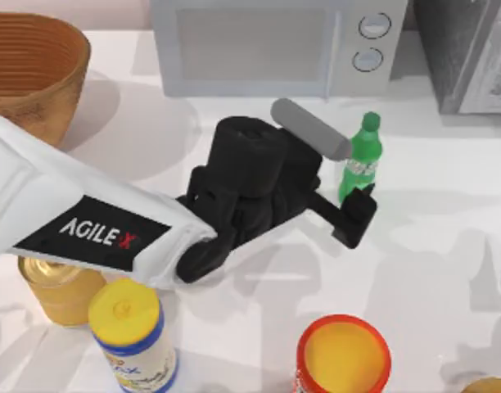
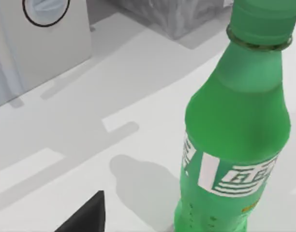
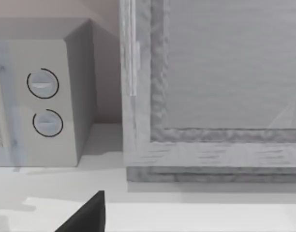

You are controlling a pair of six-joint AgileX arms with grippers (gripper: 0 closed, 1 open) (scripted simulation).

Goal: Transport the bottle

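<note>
The bottle (image 1: 362, 160) stands upright on the worktop (image 1: 447, 246), in front of the microwave (image 1: 267, 45) and right of centre, not yet lifted. The left tool (image 1: 358, 211) sits just beside its base; whether its fingers are parted or have any hold cannot be told. The approach looks nearly done, while the grasp and the carry appear to remain. The right arm is out of the top camera's view.

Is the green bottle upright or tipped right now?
Upright. The bottle stands on the table with its cap on top; the left gripper is beside its base.
</note>
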